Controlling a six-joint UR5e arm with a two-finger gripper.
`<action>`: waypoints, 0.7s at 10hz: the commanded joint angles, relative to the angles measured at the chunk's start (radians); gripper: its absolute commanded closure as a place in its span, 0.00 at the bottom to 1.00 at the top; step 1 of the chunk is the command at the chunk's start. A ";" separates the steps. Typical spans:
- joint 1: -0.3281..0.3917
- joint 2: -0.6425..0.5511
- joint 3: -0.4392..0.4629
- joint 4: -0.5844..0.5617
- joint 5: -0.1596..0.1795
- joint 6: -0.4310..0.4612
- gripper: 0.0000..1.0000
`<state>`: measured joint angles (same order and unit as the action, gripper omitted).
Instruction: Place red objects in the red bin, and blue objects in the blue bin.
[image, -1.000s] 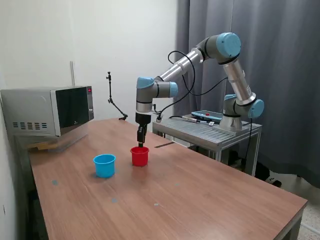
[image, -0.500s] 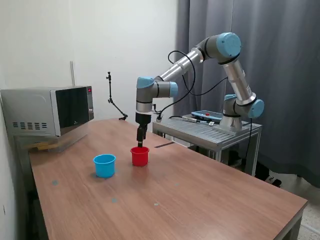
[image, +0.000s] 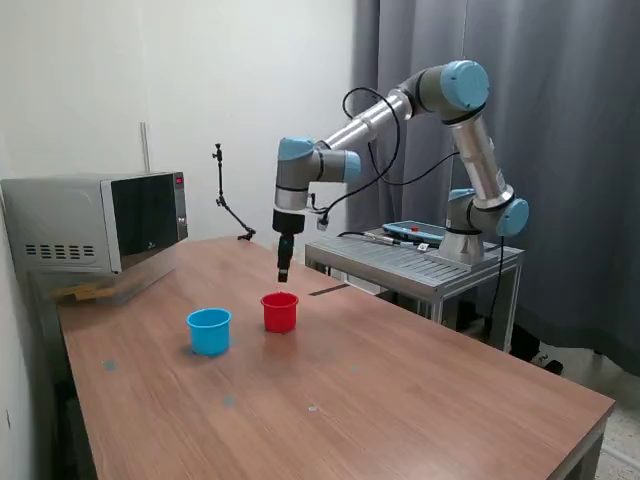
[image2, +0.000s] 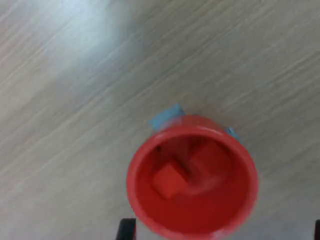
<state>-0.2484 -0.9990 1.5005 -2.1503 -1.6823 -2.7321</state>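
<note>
1. No word, brand, number or sign can be read in either view.
2. The microwave has a small red patch at the upper corner of its front and a pale speck low on its door, perhaps a display and a logo; both are too small to read.
3. The red cup bears no lettering on its rim or inside.

The exterior view looked from afar across the table. The wrist view looked straight down, close. Both showed the red cup.
</note>
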 joint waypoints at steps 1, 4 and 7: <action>0.008 -0.116 0.003 0.061 0.001 -0.087 0.00; 0.008 -0.275 0.006 0.182 0.001 -0.133 0.00; 0.069 -0.358 0.010 0.306 0.001 -0.229 0.00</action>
<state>-0.2150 -1.3184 1.5080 -1.9091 -1.6812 -2.9038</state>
